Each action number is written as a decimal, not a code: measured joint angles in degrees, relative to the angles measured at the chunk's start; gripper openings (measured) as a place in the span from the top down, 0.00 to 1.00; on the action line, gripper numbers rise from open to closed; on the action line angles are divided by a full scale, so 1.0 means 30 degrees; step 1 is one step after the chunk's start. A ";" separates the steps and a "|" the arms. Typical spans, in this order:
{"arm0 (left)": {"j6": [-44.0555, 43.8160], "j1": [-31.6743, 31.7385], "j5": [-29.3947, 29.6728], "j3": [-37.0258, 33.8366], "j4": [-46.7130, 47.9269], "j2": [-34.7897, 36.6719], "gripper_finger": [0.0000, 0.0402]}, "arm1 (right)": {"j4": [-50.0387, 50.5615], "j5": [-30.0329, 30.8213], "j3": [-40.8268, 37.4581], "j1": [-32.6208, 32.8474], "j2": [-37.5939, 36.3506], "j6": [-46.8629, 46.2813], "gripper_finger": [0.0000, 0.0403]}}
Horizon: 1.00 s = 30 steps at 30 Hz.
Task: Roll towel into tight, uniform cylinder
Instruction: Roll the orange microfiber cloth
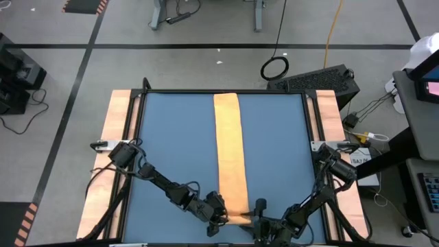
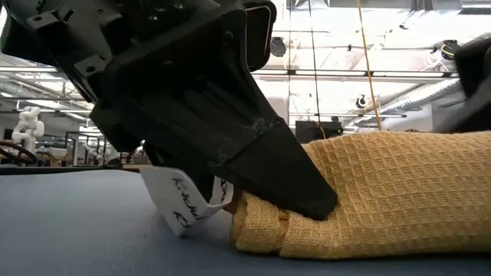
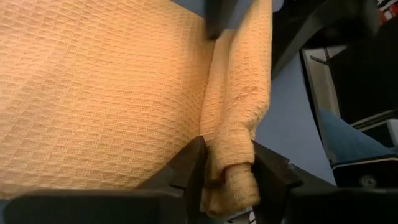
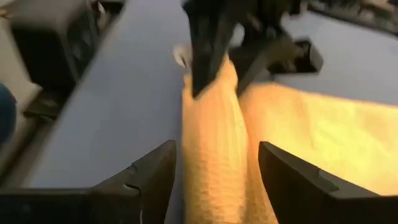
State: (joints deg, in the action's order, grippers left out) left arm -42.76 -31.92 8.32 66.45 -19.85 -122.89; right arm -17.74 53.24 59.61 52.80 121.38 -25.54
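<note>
From above, one towel (image 1: 230,154) lies as a long strip down the blue table (image 1: 171,137), its near end rolled (a short fold). Two grippers meet there. Low view: one white tag (image 2: 188,201). Left wrist view: the left gripper (image 3: 227,171) straddles the roll's end, grip unclear. Right wrist view: the right gripper (image 4: 217,171) stands released around the roll.

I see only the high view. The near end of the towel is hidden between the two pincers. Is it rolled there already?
Observer: Yes. The towel is curled into a small roll at that end.
Operator: Does the right pincer hold it?
Observer: No. The right pincer is open, one finger on each side of the roll, with gaps.
Operator: Where is the tag?
Observer: The white tag sticks out at the end of the roll, beside the left pincer.
</note>
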 joint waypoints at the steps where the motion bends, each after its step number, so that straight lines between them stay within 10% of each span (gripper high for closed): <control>1: 0.0143 0.0010 -0.0094 -0.0004 -0.0003 0.0000 0.74 | -0.0140 0.0203 0.0000 0.0095 -0.0173 0.0386 0.46; 10: -0.0048 0.0258 -0.0790 -0.0004 -0.0130 0.0000 0.95 | -0.3470 -0.0231 0.0007 0.0704 -0.0169 0.3472 0.46; 30: -0.0577 0.0255 -0.1146 0.0011 -0.0138 0.0022 0.89 | -0.3798 -0.0561 0.0005 -0.0039 0.1005 0.3121 0.46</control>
State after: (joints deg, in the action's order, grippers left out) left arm -44.49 -31.16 4.89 66.48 -20.26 -122.83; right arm -29.14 51.56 59.63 52.68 124.40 -16.18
